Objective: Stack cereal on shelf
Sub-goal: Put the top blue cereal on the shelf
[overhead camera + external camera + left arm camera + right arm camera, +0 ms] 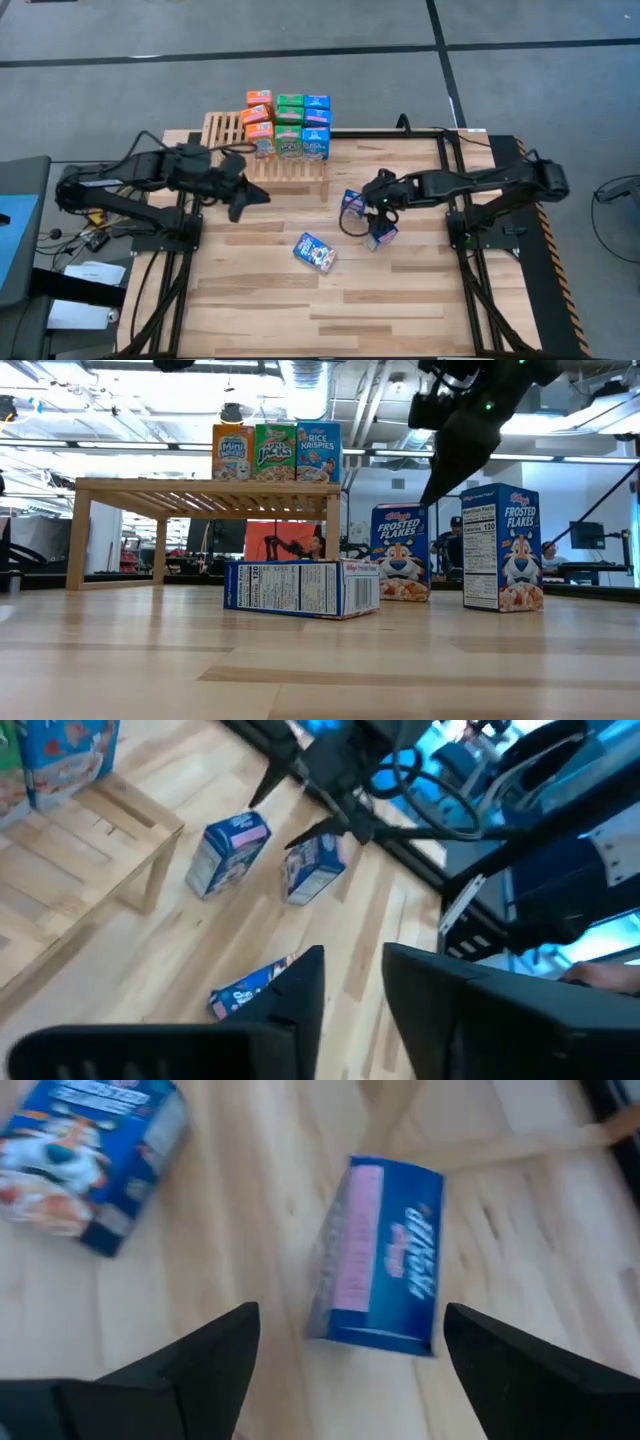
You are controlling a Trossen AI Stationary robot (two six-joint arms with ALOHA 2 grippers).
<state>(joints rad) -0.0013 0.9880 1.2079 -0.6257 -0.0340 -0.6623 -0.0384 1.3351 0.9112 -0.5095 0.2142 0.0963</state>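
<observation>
On upright blue boxes (pixel 503 547): "Frosted Flakes"

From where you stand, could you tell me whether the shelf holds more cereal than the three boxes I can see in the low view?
Observer: Yes. From above, the shelf carries nine cereal boxes, three rows deep, in orange, green and blue columns.
Operator: Thank you. Where is the left arm, please?
Observer: The left gripper hovers over the table beside the shelf's front edge, only slightly open and empty.
Operator: And is the right gripper lined up on a box?
Observer: Its wrist view shows the right gripper open, with an upright blue box ahead between its fingers, untouched.
</observation>
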